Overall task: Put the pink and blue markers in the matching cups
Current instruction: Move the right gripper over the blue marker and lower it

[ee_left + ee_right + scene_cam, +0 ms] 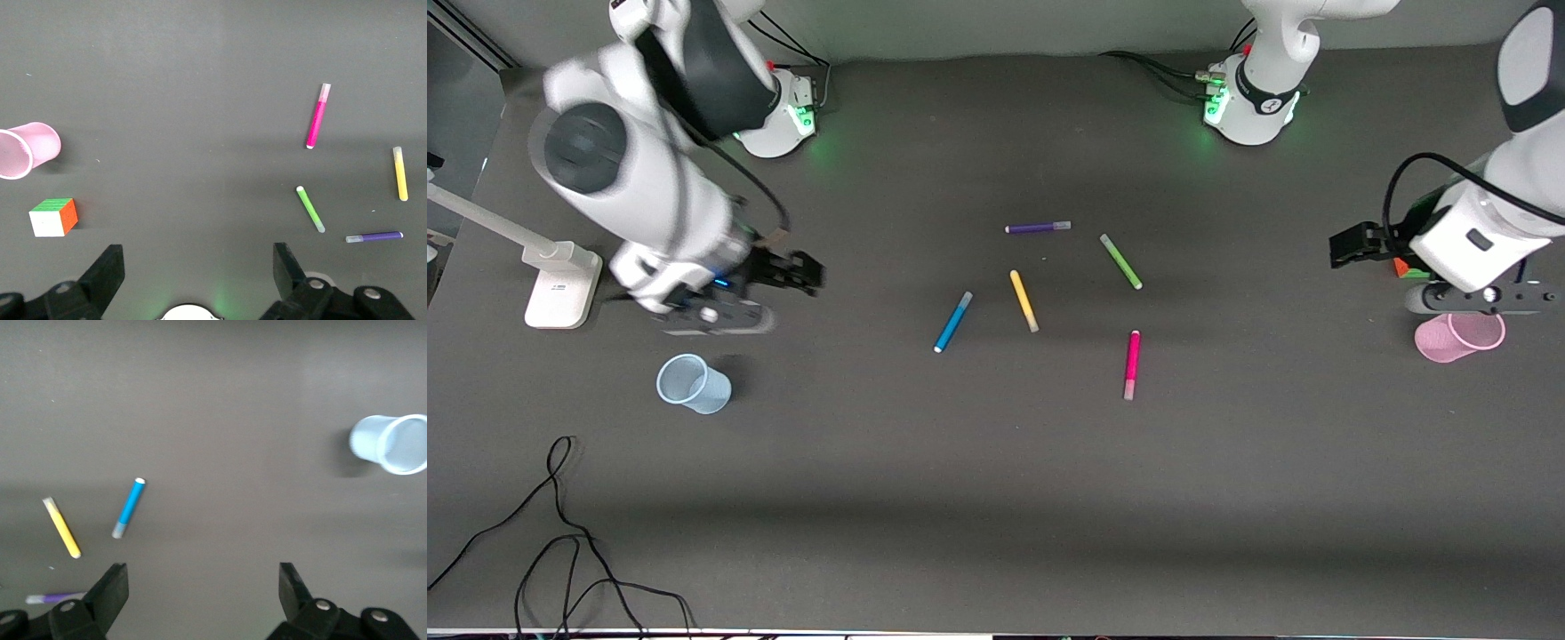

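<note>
So five pens are scattered flat around the middle of the dark table (996, 498). The blue marker (952, 322) lies toward the right arm's end of that bunch, on a slant, and the pink marker (1132, 364) lies nearest the front camera of the five, roughly lengthwise toward it with its pale end closest. Between them sits a yellow pen (1024, 300). A green pen (1120, 261) and a purple pen (1038, 228) lie farther from the camera. None of them touch each other.

The blue cup (693, 383) is near the right arm's end of the table, and in the front view it seems to stand upright, well apart from the blue marker. The pink cup (1460, 337) is at the left arm's end, well apart from the pink marker, and it looks tipped with its mouth facing away from the pens. A small colour cube (53, 217) sits just beside it, mostly hidden by the arm in the front view.

The right gripper (796, 272) hangs over bare table close to the blue cup, fingers spread wide, holding nothing. The left gripper (1356, 244) hangs over the table near the pink cup and cube, fingers also spread wide and empty.

A white stand (560, 280) sits at the right arm's edge, and a loose black cable (560, 533) trails across the near corner.
</note>
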